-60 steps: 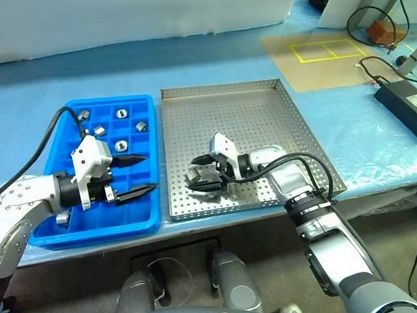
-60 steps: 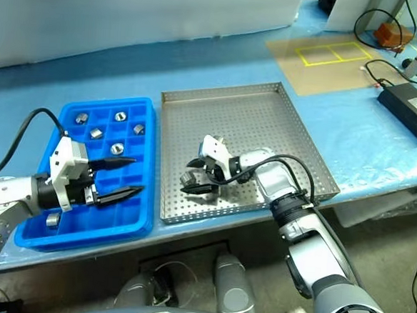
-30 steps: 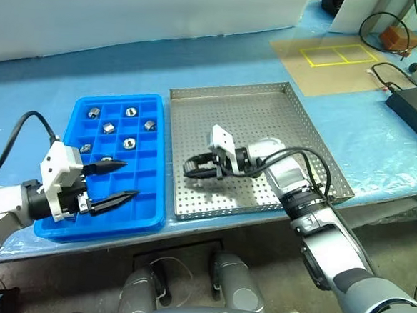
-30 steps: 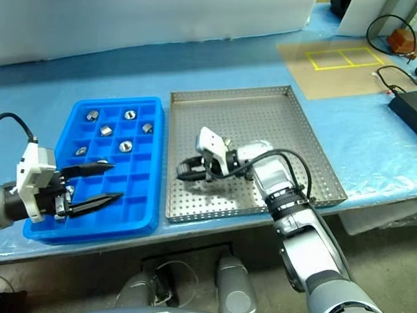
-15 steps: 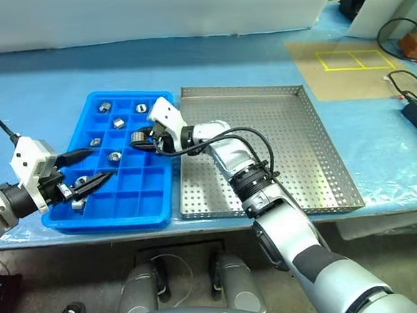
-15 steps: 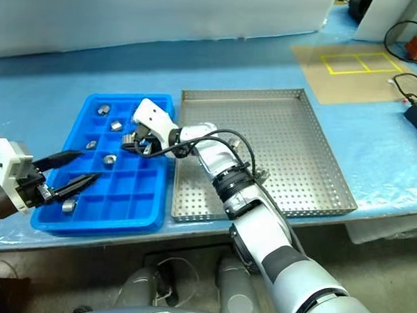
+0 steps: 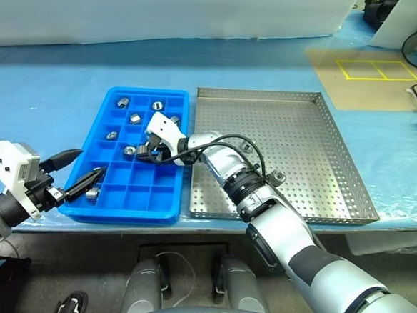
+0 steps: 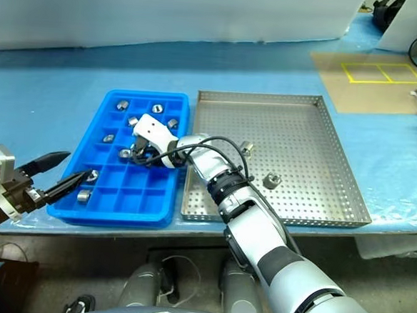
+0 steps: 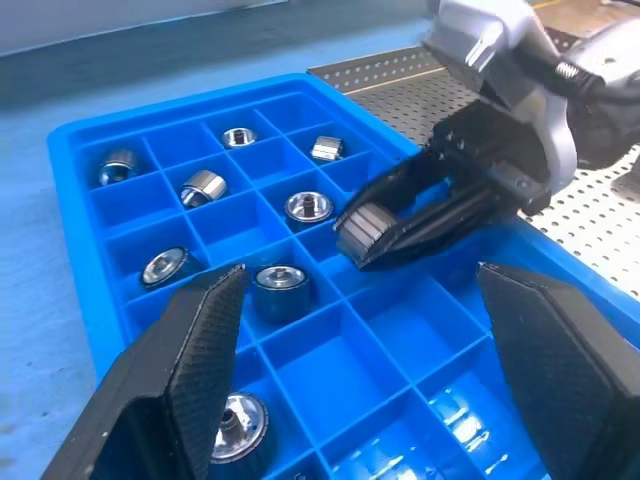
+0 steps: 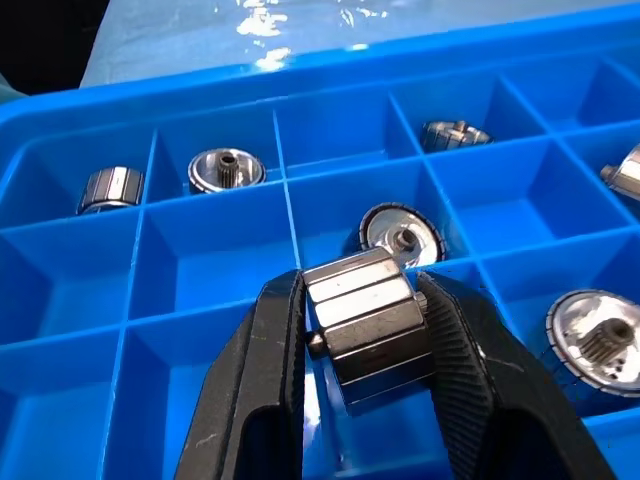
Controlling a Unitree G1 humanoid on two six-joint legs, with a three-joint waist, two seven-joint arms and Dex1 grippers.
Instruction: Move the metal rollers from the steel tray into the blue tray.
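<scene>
The left gripper (image 7: 79, 170) is hanging wide open and empty just beside the blue tray's (image 7: 170, 212) near-left corner. Further right, the right gripper (image 10: 362, 330) is pinching one roller (image 10: 368, 322) by its sides, hovering just above a compartment in the tray's middle, so the drop lies straight below. Two rollers (image 8: 270, 180) are sitting in the steel tray (image 7: 348, 209).

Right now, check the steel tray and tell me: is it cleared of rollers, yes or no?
No: two rollers sit on the steel tray, and the right end effector holds another over the blue tray.
</scene>
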